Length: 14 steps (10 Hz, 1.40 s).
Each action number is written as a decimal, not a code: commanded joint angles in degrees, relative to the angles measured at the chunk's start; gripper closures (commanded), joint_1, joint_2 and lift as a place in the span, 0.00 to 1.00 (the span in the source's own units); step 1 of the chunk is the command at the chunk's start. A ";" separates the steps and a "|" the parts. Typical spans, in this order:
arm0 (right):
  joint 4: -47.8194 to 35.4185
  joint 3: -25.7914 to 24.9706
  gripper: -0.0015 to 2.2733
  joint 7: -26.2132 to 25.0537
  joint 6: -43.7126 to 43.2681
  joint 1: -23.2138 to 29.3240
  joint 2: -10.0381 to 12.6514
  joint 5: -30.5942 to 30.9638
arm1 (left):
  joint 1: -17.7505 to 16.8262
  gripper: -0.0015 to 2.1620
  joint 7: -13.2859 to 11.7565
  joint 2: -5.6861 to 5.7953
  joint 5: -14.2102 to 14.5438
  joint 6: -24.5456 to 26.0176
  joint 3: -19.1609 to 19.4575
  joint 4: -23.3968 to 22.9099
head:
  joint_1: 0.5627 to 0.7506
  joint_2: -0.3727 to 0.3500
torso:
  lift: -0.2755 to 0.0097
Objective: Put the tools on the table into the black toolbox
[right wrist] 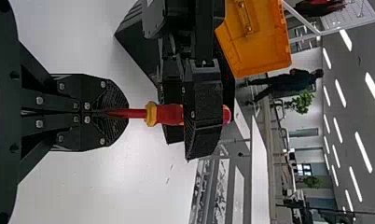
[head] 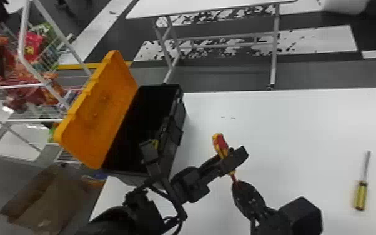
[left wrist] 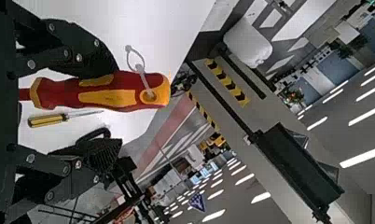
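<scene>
A red-and-yellow screwdriver [head: 219, 142] is off the table, right of the black toolbox [head: 180, 111]. My left gripper [head: 229, 158] stands open around its handle. In the left wrist view the handle [left wrist: 122, 97] passes between the fingers of the left gripper [left wrist: 110, 111], close to one finger and apart from the other. My right gripper [head: 236, 183] holds the shaft from the near side; in the right wrist view the right gripper [right wrist: 121, 113] is shut on the red shaft [right wrist: 136, 113]. A yellow-handled screwdriver [head: 361, 195] lies on the table at the right.
The toolbox's orange lid [head: 103, 109] is swung open to the left. The white table [head: 290, 125] extends to the right of the box. A wire rack [head: 25, 84] with snack bags stands left, above a cardboard box [head: 50, 197] on the floor.
</scene>
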 commanded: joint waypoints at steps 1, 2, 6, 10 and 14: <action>0.00 0.00 0.99 0.00 0.09 0.00 0.05 -0.01 | -0.65 0.78 -1.09 0.00 -1.07 2.67 0.17 0.19 | 0.70 0.98 | 0.70; 0.00 0.00 0.99 -0.08 0.09 0.00 0.05 -0.01 | -1.00 0.88 -1.53 0.00 -1.33 4.25 0.35 0.45 | 0.70 0.98 | 0.70; 0.00 0.00 0.53 -1.40 -0.96 0.09 0.05 -0.01 | -1.00 0.98 -1.97 -0.17 -2.38 5.66 0.79 0.01 | 0.70 0.97 | 0.70; -0.09 -0.17 0.03 -3.51 -0.43 0.44 0.05 -0.19 | -1.00 0.98 -1.88 -0.17 -2.38 5.66 0.88 -0.16 | 0.70 0.95 | 0.70; -0.44 -4.83 0.03 -3.95 -1.49 3.34 -0.35 -4.06 | 0.32 0.99 -1.09 -0.17 -3.61 5.66 5.71 -6.40 | 0.70 0.94 | 0.70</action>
